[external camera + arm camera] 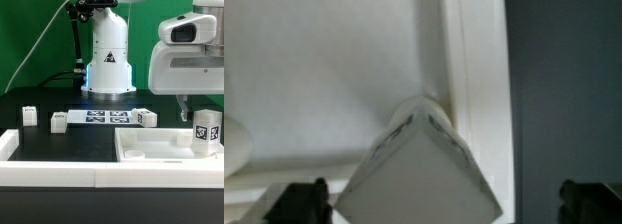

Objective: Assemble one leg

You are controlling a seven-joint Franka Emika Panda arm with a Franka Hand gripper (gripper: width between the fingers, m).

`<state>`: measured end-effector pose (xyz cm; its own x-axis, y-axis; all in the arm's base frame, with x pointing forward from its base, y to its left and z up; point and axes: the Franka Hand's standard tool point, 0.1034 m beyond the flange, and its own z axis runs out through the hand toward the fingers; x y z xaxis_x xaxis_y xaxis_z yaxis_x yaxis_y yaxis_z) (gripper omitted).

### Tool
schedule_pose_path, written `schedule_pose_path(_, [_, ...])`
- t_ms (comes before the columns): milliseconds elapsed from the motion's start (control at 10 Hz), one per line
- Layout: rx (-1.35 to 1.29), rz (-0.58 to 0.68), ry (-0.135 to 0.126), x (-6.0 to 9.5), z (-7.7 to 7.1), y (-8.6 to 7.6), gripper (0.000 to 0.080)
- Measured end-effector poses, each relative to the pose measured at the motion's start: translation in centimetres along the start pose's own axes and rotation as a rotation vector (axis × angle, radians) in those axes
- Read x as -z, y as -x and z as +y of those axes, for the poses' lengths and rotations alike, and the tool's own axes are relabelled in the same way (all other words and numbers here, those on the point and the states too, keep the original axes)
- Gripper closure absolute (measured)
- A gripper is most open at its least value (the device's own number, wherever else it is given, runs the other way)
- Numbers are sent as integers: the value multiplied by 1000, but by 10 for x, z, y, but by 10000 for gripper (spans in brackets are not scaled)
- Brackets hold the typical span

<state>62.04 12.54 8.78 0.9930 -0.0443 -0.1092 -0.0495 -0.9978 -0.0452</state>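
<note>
Leg [207, 130] upright between open gripper [196, 117]

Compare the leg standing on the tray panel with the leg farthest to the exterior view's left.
The leg on the panel stands directly beneath the gripper; the far-left leg sits alone on the black table. The first looks larger and rests on the white panel; the second looks smaller. Both are white posts with black-and-white tags.
</note>
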Motion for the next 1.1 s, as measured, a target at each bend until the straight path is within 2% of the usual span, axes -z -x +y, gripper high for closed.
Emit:
schedule_pose_path(300, [299, 11, -1, 0, 10, -3, 151])
schedule_pose_path(600, [388, 10, -1, -1, 8, -3, 151])
schedule_pose_path(700, [389, 10, -1, -1, 8, -3, 291])
schedule_pose_path(800, [389, 10, -1, -1, 8, -3, 291])
schedule_pose_path(900, [370, 10, -3, -1, 7, -3, 430])
schedule_pose_path(1000, [351, 10, -3, -1, 7, -3, 511])
schedule_pose_path(1100, [322, 10, -5, -1, 7, -3, 511])
